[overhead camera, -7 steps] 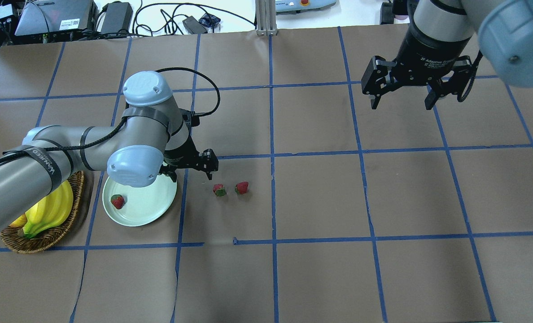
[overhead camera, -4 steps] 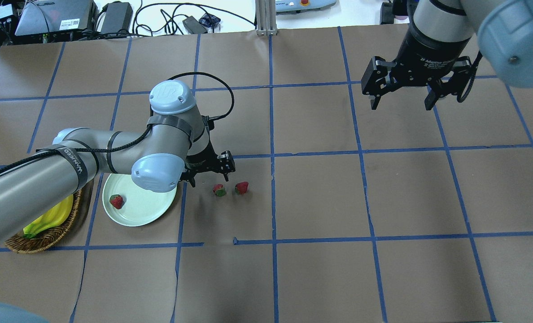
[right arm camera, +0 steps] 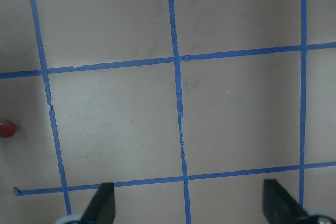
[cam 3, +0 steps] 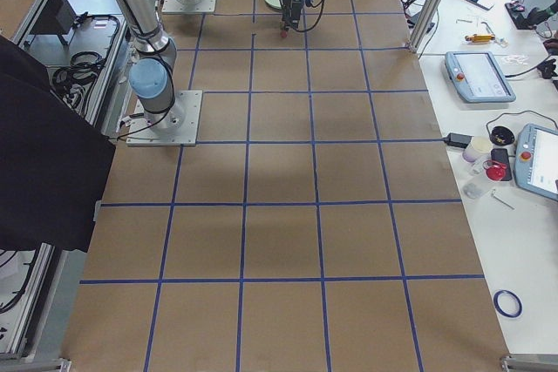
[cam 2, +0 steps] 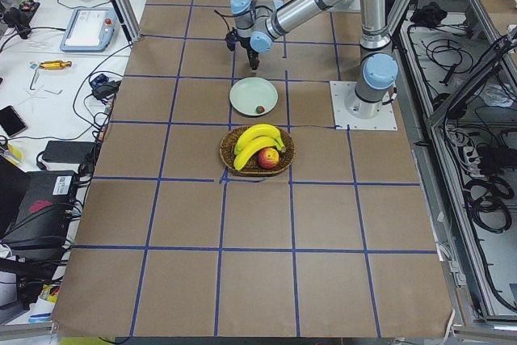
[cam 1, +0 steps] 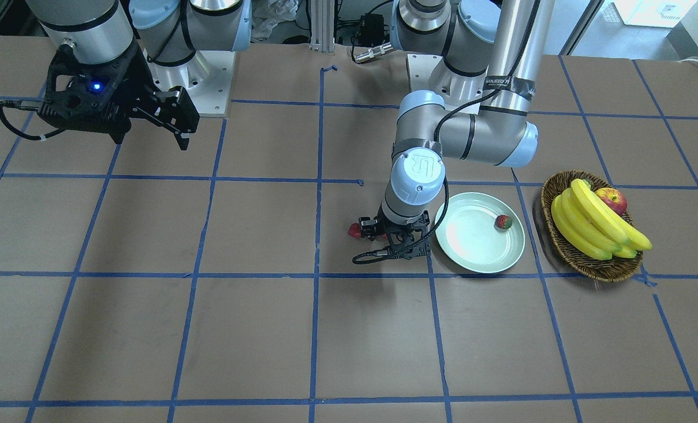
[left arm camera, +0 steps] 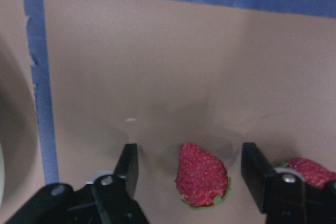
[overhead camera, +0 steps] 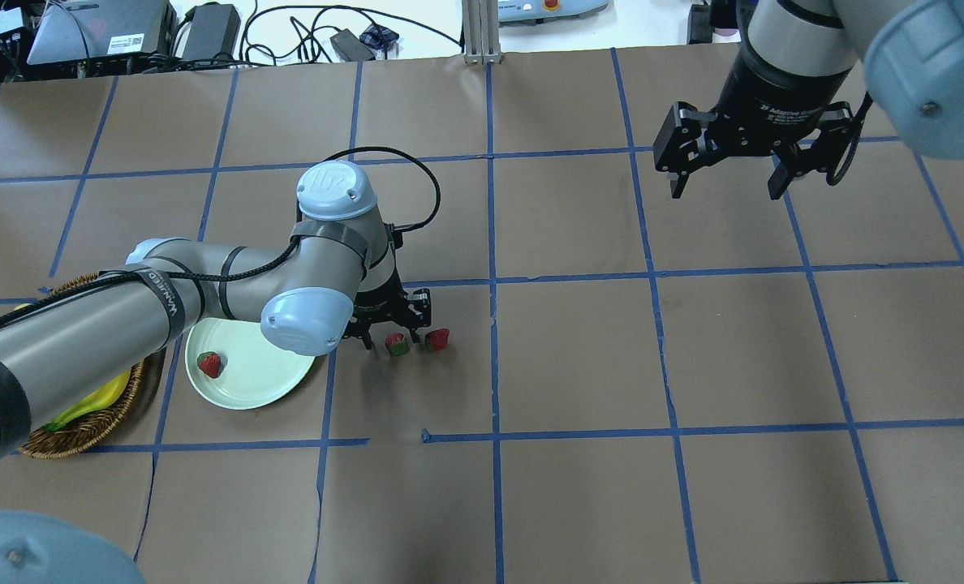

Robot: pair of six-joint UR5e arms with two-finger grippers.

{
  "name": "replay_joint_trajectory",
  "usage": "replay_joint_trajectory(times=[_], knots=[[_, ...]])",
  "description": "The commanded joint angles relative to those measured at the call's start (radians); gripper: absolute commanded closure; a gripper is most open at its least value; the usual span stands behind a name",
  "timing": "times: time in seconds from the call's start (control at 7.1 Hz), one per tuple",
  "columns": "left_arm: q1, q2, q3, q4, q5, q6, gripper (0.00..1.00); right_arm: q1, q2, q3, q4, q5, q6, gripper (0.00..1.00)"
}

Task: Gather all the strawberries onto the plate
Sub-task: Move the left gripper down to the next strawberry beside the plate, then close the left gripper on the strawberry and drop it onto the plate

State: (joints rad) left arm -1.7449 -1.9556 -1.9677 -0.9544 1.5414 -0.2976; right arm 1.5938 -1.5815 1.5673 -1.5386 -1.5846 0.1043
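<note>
Strawberry point(left arm camera: 202, 176) sits between wide-spread fingers of left gripper point(overhead camera: 391, 337), arm point(overhead camera: 84, 324) bent low, wrist pointing down; right gripper point(overhead camera: 725, 191) raised, spread wide.

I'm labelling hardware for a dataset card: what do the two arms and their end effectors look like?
Both arms: silver-grey tubes, pale blue joint caps. The left arm has a black cable strapped on with black bands and a UR logo on one cap. The left end effector and right end effector are black, two-fingered; the right bears white lettering.
</note>
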Motion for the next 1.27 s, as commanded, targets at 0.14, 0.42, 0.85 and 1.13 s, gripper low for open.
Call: replay_joint_trajectory(times=[0.14,0.42,0.85,1.13], knots=[[-0.001,0.001,0.003,-0.004,0.000,0.020,0.83,0.000,0.000,-0.001,0.000,0.002,0.002,0.00],[0.001,0.033,0.013,-0.010,0.026,0.085,0.86,0.000,0.001,-0.001,0.000,0.000,0.002,0.00],[0.144,0.107,0.038,-0.130,0.153,0.331,0.83,0.000,0.001,-0.001,0.000,-0.002,0.000,0.00],[0.233,0.145,-0.003,-0.199,0.160,0.544,0.83,0.000,0.001,-0.003,0.000,-0.002,0.000,0.00]])
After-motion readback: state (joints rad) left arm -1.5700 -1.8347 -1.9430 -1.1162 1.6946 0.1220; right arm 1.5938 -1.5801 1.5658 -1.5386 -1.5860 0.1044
